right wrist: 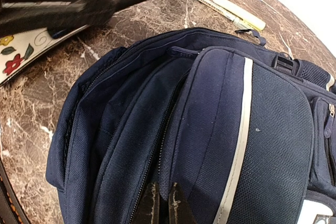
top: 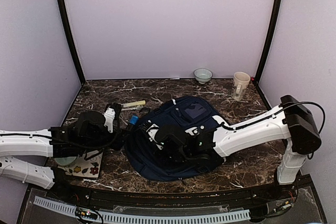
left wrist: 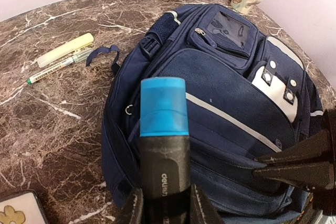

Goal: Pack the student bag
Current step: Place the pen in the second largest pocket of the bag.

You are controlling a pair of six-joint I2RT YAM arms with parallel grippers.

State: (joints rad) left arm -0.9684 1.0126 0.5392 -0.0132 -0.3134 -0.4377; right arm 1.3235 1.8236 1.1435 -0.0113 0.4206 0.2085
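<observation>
Your left gripper [left wrist: 164, 211] is pinching a blue-capped black marker [left wrist: 164, 145] by its body, the jaws pressing on both sides. The cap is pointing forward, over the near side of the student bag [left wrist: 226, 93].

Your right gripper [right wrist: 166, 195] is sitting with its fingers pressed together, the tips lying against a zipper seam between two front pockets of the bag. You cannot tell from these views whether any fabric or a zipper pull is caught between them.

The navy-blue bag is lying flat in the middle of the brown marble table [top: 247, 161], front pockets facing up, white stripes and a white patch with dark dots showing. Both arms are reaching over it from either side.

Beyond the bag on the left, a yellow highlighter [left wrist: 65, 49] and a green-capped white pen [left wrist: 58, 67] are lying side by side. A small bowl [top: 202, 75] and a pale mug [top: 240, 85] are standing near the back wall. A floral tile [top: 84, 169] is lying under the left arm.
</observation>
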